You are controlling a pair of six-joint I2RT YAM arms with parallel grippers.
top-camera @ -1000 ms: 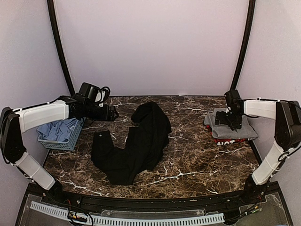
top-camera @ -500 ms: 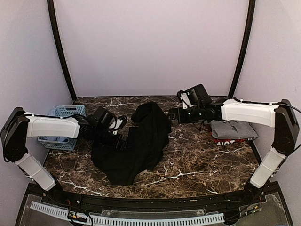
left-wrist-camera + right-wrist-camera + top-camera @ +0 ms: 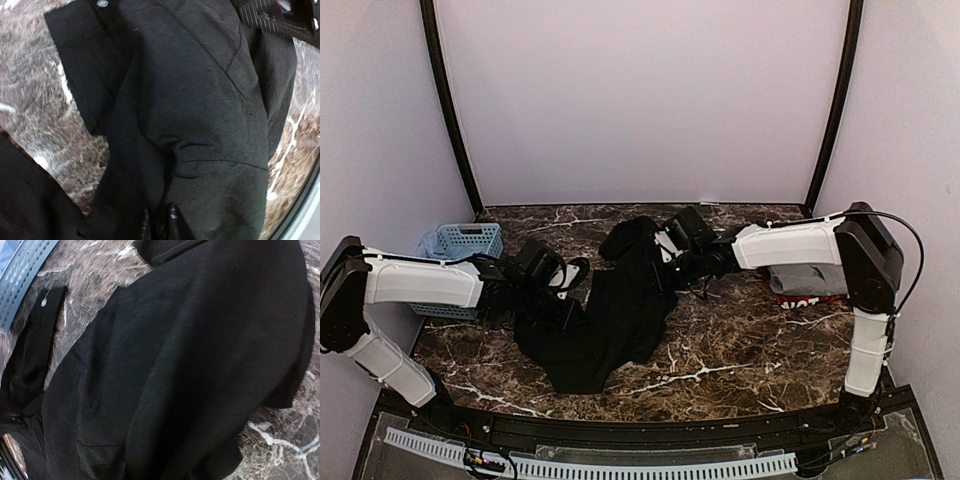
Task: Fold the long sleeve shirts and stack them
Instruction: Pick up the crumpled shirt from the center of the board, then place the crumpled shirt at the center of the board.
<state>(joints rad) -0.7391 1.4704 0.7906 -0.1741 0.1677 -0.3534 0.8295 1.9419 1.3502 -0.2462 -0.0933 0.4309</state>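
Note:
The large black long sleeve shirt (image 3: pixel 618 318) lies crumpled across the middle of the marble table (image 3: pixel 740 350). My left gripper (image 3: pixel 572 313) rests on its left side. In the left wrist view the two fingertips (image 3: pixel 172 222) stand close together with a fold of the black cloth (image 3: pixel 200 100) pinched between them. My right gripper (image 3: pixel 663 275) presses into the shirt's upper right edge. Black cloth (image 3: pixel 190 350) fills the right wrist view and hides that gripper's fingers. A folded grey shirt (image 3: pixel 808 277) lies on a red-edged one (image 3: pixel 798 298) at the right.
A light-blue lattice basket (image 3: pixel 463 243) stands at the left, behind my left arm. A cuff with a pale button (image 3: pixel 103 3) lies flat on the marble. The near rail (image 3: pixel 25 270) runs along the table's front edge.
Both arms swung in from the sides onto the black shirt. The right gripper left the grey stack and reached the shirt's right edge. Both sets of jaws narrowed, the left pinching cloth.

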